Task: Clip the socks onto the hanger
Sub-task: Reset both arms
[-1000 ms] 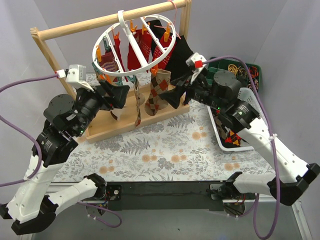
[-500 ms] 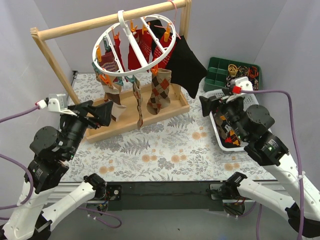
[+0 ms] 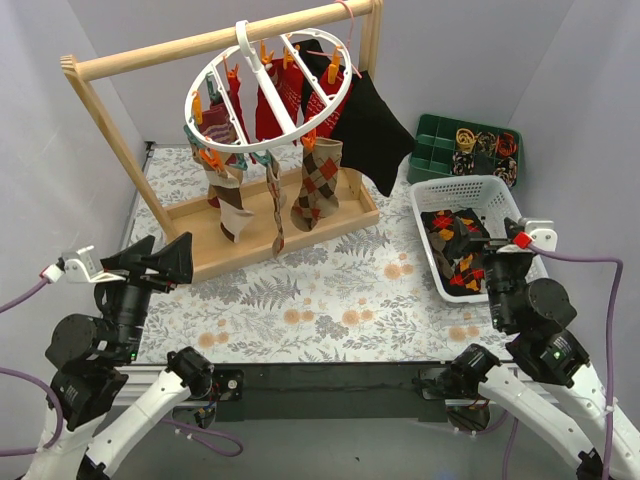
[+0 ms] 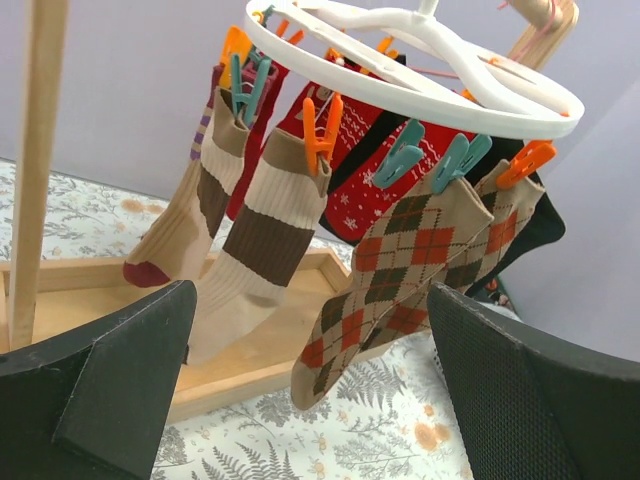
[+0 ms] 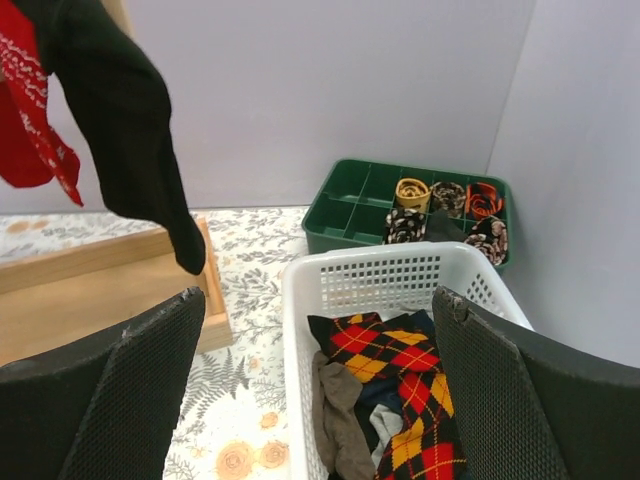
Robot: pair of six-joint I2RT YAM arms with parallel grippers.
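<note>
Left wrist view gives me the best look at the hanger [image 4: 420, 70]: a smooth white plastic oval ring with flat spokes, hooked over the round wooden rail [image 3: 220, 40]. Small orange and teal clips [image 4: 320, 130] line its rim, most pinching the ribbed cuff of one of the socks [image 4: 270, 230]. On the near side I count two with wide brown and cream bands and two in brown, orange and cream argyle. Red ones with white print hang behind them, too overlapped for me to count. All look like soft knit and hang limp over the shallow wooden tray [image 3: 240, 250] that forms the foot of the rail frame. One large plain black garment [image 3: 375, 125] droops at the right end of the rail.

My left gripper [image 4: 310, 300] is spread wide and holds nothing, its two black fingers framing the socks from well back. My right gripper [image 5: 318, 300] is likewise spread and empty, pointed toward a white plastic basket [image 5: 380, 268] with perforated walls, where a red, yellow and black argyle piece lies among other fabric. Behind the basket sits one green box [image 5: 350, 215] split into compartments, a few holding rolled bundles.

The table wears a pale cloth [image 3: 330, 295] printed with grey ferns and orange flowers. Plain lavender-grey walls [image 5: 330, 80] close the space in on three sides.
</note>
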